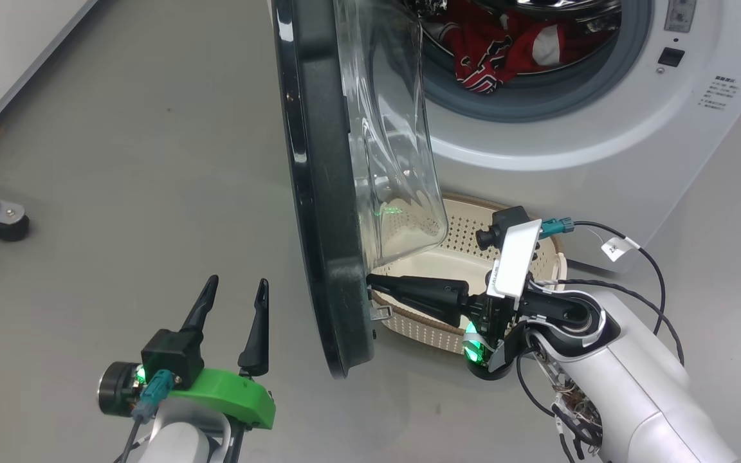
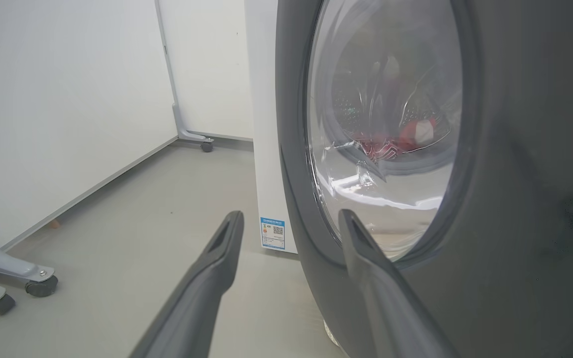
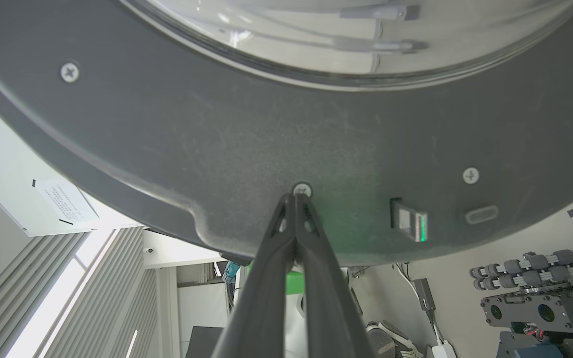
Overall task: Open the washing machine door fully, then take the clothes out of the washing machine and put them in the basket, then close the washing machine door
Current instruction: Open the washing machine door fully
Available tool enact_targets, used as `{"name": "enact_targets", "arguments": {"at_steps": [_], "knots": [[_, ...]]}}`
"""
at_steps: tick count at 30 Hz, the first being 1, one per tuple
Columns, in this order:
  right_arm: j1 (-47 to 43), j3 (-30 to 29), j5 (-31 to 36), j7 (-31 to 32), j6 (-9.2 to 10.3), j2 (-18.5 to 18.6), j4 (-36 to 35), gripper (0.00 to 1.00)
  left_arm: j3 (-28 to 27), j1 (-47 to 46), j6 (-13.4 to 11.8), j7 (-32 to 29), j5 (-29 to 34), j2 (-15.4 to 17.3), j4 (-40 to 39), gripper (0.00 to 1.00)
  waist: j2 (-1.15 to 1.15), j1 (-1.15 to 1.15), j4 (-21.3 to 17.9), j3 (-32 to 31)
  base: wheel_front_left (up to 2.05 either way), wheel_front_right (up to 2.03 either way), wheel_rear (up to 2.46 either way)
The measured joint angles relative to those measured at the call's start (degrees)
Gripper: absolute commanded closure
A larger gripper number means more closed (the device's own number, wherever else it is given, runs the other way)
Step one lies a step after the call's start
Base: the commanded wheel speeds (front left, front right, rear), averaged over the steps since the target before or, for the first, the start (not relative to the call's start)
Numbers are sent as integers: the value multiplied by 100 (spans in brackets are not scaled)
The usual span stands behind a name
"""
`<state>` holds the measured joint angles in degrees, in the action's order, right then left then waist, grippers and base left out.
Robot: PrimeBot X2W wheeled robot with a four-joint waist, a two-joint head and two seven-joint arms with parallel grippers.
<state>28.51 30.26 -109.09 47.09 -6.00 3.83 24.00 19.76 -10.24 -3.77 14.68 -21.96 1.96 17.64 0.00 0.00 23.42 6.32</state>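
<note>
While left fingers gape wide, right fingers (pressed together) touch the washing machine door.

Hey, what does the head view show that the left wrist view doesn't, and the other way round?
Head view: the basket on the floor in front of the washing machine, and the shut right gripper with its tips at the inner face of the door. Left wrist view: the door's outer face and a blue label sticker on the machine's side. Shared: the partly open door, the red clothes in the drum, and the open left gripper.
</note>
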Motion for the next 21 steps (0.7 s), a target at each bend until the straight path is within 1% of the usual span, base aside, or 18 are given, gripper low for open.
{"name": "enact_targets", "arguments": {"at_steps": [3, 6, 12, 15, 19, 20, 21], "knots": [[0, 0, -29, -108, -8, -16, -5, 100, -67, 21, -4, 0, 8, 2, -13, 0, 0, 0, -51, 6, 0, 0, 0], [-13, -129, -29, -247, -43, -22, -21, 100, -57, 31, -5, 0, 35, 1, -16, 0, 0, 0, -87, 13, 0, 0, 0], [-149, -394, -2, -461, -49, -18, -64, 100, -71, 32, -5, 0, 36, 1, -37, 0, 0, 0, -135, 11, 0, 0, 0], [-274, -569, 0, -601, -49, 48, -123, 100, -87, 35, -5, 0, 37, 1, -54, 0, 0, 0, -169, 10, 0, 0, 0], [-467, -903, 58, -882, -66, 290, -237, 100, -133, 42, -22, 0, 38, 1, -74, 0, 0, 0, -220, 7, 0, 0, 0], [-515, -980, 93, -964, -67, 349, -266, 81, -168, 53, -24, 0, 40, 1, -87, 0, 0, 0, -237, 6, 0, 0, 0], [-561, -1043, 123, -1032, -68, 391, -288, 66, -202, 60, -43, 0, 43, 1, -92, 0, 0, 0, -257, 5, 0, 0, 0]]}}
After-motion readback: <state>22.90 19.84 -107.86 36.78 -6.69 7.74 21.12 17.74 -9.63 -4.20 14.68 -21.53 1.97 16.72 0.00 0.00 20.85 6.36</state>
